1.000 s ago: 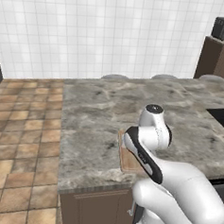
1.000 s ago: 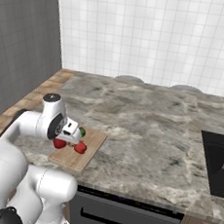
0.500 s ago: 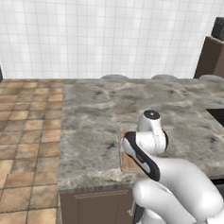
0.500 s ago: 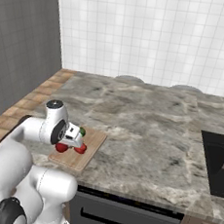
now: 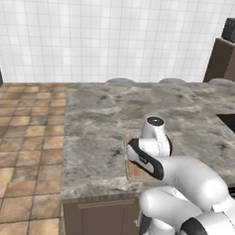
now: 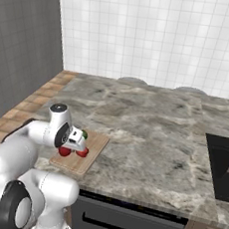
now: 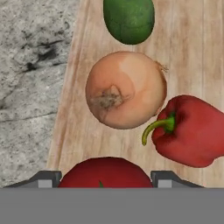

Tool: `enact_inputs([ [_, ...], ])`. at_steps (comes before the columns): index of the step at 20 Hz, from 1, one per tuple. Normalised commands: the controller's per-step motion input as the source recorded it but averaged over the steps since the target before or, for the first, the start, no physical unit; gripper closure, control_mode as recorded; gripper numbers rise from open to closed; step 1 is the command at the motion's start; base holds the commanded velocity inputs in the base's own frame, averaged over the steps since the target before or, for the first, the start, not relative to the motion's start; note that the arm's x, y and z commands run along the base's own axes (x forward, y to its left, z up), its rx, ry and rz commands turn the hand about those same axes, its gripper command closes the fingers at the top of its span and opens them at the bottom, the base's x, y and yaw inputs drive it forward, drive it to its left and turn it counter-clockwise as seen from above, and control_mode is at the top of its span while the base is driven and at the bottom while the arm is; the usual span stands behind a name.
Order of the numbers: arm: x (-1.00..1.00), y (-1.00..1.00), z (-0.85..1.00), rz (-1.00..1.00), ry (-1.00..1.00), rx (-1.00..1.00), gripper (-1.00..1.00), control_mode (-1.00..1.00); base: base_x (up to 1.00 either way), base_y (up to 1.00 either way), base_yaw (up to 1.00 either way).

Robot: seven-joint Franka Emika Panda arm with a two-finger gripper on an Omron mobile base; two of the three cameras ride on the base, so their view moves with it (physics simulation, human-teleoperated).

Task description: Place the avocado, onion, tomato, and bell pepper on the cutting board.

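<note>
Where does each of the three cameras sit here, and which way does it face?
Left base view: behind-left, facing the counter; white arm at lower right.
Right base view: behind-right, facing the cutting board; arm at lower left.
Hand view: looks down at the tomato between the fingertips, onion, bell pepper, avocado.
Shared: the board.

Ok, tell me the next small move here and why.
Probably close the pincer and lift: the round red tomato sits between its tips on the light wooden cutting board, beside the tan onion, red bell pepper and green avocado.
</note>
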Motion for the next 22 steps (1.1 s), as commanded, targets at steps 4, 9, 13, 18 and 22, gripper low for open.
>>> enact_inputs([
  [4,0.01,-0.03,-0.33,0.01,0.00,0.00,1.00,-1.00,0.00,0.00,0.00],
  [9,0.02,0.00,-0.35,0.01,0.01,0.00,1.00,-1.00,0.00,0.00,0.00],
  [13,0.01,-0.01,-0.37,0.01,0.02,0.00,1.00,-1.00,0.00,0.00,0.00],
  [18,0.00,-0.08,-0.38,0.01,0.01,0.01,1.00,-1.00,0.00,0.00,0.00],
  [22,0.00,-0.05,-0.40,0.01,0.01,0.01,-1.00,-1.00,0.00,0.00,0.00],
])
